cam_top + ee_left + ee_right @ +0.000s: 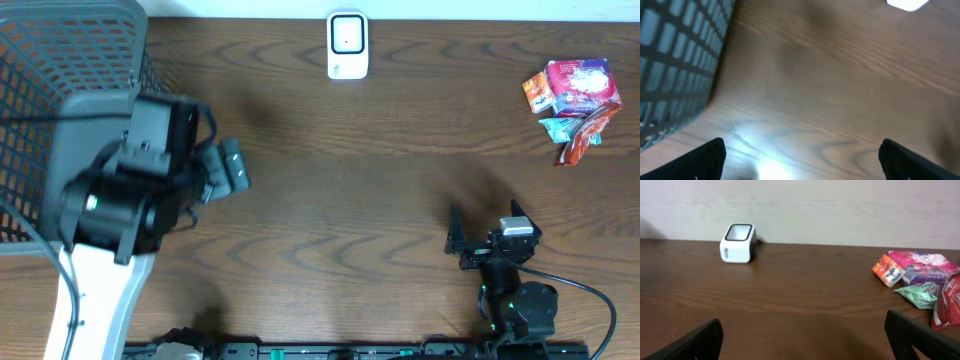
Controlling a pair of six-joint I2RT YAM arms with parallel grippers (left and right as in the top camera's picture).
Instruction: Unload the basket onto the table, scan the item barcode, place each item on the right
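Note:
The white barcode scanner [348, 45] stands at the table's far edge; the right wrist view shows it at the upper left [738, 243], and it is a blur at the top of the left wrist view [910, 4]. A pile of snack packets [575, 95] lies at the far right, also seen in the right wrist view [920, 275]. My left gripper [228, 172] hangs open beside the basket, over bare wood [802, 150]. My right gripper [487, 222] is open near the front edge, well short of the packets, with nothing between its fingers [802, 330].
A grey mesh basket [60, 60] fills the far left corner; its wall shows at the left of the left wrist view [675, 60]. The pile holds an orange packet [537, 92], a pink one [583, 85], a teal one [560, 128] and a red one [580, 142].

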